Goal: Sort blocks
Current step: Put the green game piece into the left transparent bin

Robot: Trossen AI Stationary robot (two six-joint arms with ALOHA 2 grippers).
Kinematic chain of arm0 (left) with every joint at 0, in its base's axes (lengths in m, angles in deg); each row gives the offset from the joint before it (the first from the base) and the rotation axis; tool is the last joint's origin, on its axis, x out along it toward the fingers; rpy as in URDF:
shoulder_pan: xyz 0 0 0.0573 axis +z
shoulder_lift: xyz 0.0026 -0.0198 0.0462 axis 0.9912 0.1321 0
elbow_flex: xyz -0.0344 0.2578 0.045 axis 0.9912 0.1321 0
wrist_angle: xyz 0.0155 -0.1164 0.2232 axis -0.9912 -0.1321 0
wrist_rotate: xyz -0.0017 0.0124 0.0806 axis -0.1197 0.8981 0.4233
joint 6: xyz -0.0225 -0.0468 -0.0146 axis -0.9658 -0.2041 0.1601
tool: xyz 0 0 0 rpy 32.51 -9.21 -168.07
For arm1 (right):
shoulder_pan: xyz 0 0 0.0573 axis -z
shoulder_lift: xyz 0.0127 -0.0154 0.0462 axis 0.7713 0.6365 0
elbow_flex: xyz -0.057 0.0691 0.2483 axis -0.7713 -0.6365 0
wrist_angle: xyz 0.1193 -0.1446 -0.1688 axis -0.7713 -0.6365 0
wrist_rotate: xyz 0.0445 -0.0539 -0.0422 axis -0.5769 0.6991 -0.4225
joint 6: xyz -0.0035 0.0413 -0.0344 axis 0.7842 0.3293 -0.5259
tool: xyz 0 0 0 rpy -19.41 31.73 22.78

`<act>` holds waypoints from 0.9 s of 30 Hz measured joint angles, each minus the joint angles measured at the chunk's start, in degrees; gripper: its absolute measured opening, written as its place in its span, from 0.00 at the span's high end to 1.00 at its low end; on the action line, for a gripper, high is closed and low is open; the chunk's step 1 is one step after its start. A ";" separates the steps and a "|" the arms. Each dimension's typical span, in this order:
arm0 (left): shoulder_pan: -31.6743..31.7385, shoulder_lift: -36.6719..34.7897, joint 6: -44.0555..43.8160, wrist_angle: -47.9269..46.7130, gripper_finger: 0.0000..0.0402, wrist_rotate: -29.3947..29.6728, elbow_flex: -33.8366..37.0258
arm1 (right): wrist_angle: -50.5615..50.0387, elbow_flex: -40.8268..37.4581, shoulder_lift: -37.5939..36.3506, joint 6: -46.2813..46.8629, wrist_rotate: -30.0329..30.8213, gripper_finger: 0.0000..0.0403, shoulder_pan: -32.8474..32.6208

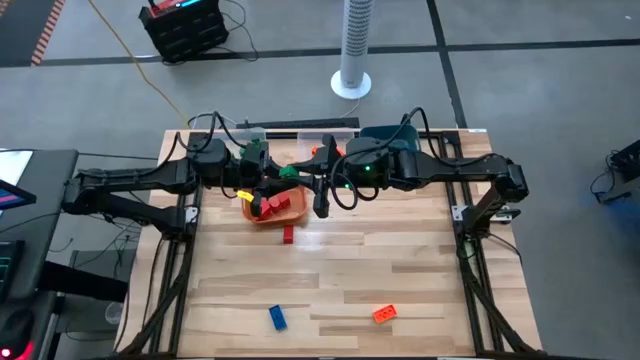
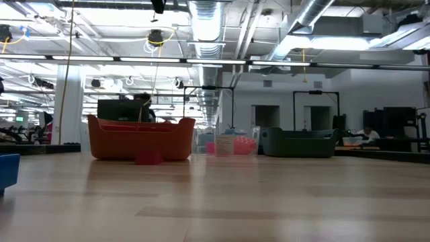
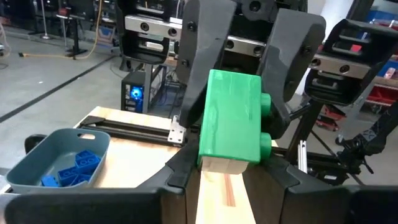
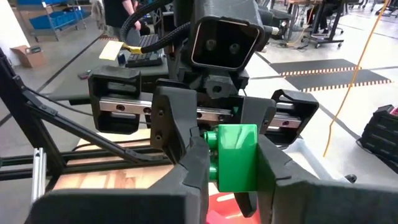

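1. Green plastic studded brick (image 3: pixel 231 117) sits pinched between the two grippers, which meet nose to nose above the far middle of the table, just over the orange plastic bin (image 1: pixel 274 211).
2. Left gripper (image 3: pixel 231 165) has its dark fingers clamped on the brick's sides; right gripper (image 4: pixel 231 163) also has its fingers pressed against the same brick, so this reads as a hand-over between arms, probably to carry it to the side where green belongs.
3. Orange bin already holds red bricks (image 1: pixel 279 205), and the grey-blue tub (image 3: pixel 59 157) holds blue ones, so colours go by bin.
4. Loose pieces wait on the wooden table (image 1: pixel 400 270): a red brick (image 1: pixel 288 235) just near of the orange bin, a blue brick (image 1: pixel 277 317) and an orange brick (image 1: pixel 384 314) at the near edge.
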 joint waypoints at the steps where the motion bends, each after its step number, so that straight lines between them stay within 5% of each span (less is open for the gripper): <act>1: 0.00 0.00 -0.02 0.00 0.76 0.00 0.00 | 0.08 0.00 0.00 0.00 0.02 0.78 0.00; 14: 0.04 -0.22 -0.81 0.17 0.76 0.35 -0.07 | -0.15 -0.07 0.02 -0.22 0.05 0.40 0.42; 21: 1.37 -0.62 -3.06 -3.42 0.76 0.18 -0.07 | -1.57 -0.07 -3.14 -1.01 0.64 0.38 1.56; 27: 9.22 -1.25 -7.60 -20.75 0.76 1.55 -0.07 | -12.70 -0.02 -6.82 0.23 7.79 0.38 2.14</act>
